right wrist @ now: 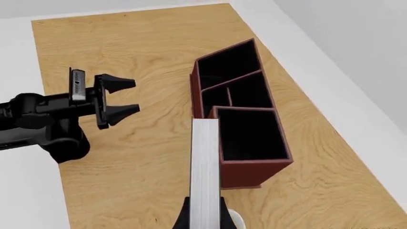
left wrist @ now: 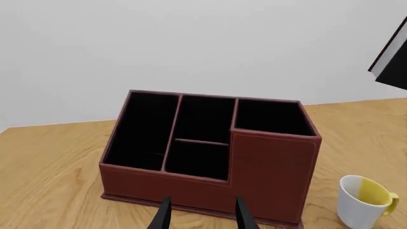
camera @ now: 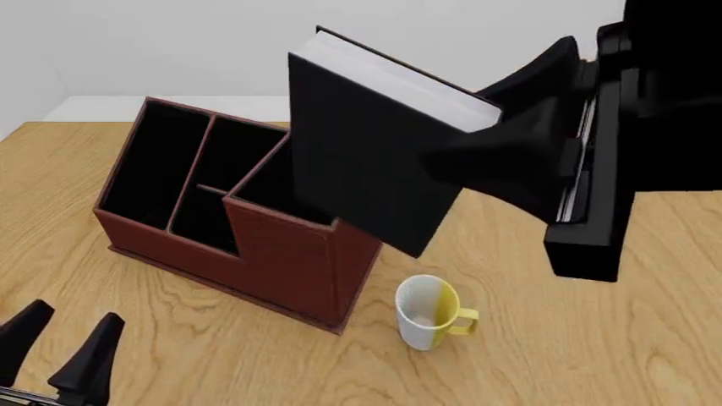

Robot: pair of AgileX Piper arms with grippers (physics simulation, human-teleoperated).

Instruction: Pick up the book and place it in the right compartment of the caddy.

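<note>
Above the caddy (camera: 237, 228), right gripper (camera: 451, 161) has the book (camera: 361, 161) clamped in the air, fingers closed on its covers; page block faces up in the front view. Clear of the desk (camera: 564, 338), touching nothing else as far as I can tell.

Key relation: book hangs tilted, lower corner dipping toward the desk near the white-and-yellow mug (camera: 429, 313). Right wrist view looks straight down the white page edge (right wrist: 205, 171), so the long axis runs out from the fingers toward the caddy. There the right compartment (right wrist: 251, 136) sits just beside that edge, not under it, so my read is the book is off to one side of the cell and needs a sideways shift plus levelling before lowering. Covers look roughly parallel to the cell's side walls, so little twist needed, I'd guess.

Left gripper (camera: 57, 342) is low over the desk in front of the caddy, fingers apart, holding nothing, well clear of the book. Right arm is the one doing the job.

Risk: lower corner catching the compartment wall.
</note>
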